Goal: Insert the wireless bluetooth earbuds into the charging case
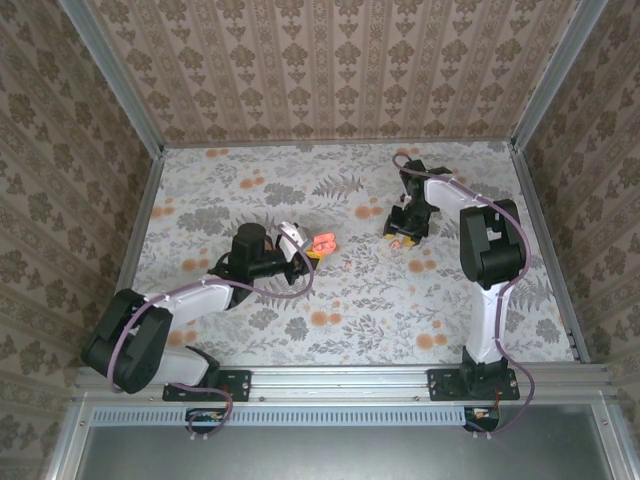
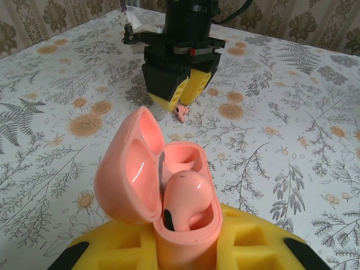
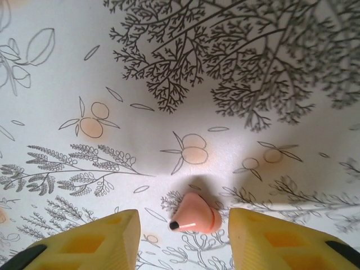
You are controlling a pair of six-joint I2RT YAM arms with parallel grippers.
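The salmon-pink charging case (image 2: 183,239) stands upright with its lid (image 2: 129,169) flipped open to the left, and my left gripper (image 2: 188,250) is shut on its lower body. One earbud (image 2: 184,197) sits in the case's near socket; the far socket is empty. From above, the case (image 1: 322,243) shows at the tip of the left gripper (image 1: 307,252), mid-table. The other earbud (image 3: 196,214) lies on the tablecloth between the yellow fingers (image 3: 115,236) of my right gripper (image 3: 183,224), which is open with a gap on each side. That right gripper (image 2: 178,104) hangs over this earbud (image 2: 180,111) beyond the case.
The table (image 1: 250,300) wears a white cloth with grey leaves and flat orange flower prints (image 1: 320,318). Wallpapered walls (image 1: 320,70) close it in at the back and sides. The right arm (image 1: 485,250) stretches along the right side, its gripper (image 1: 405,235) pointing down.
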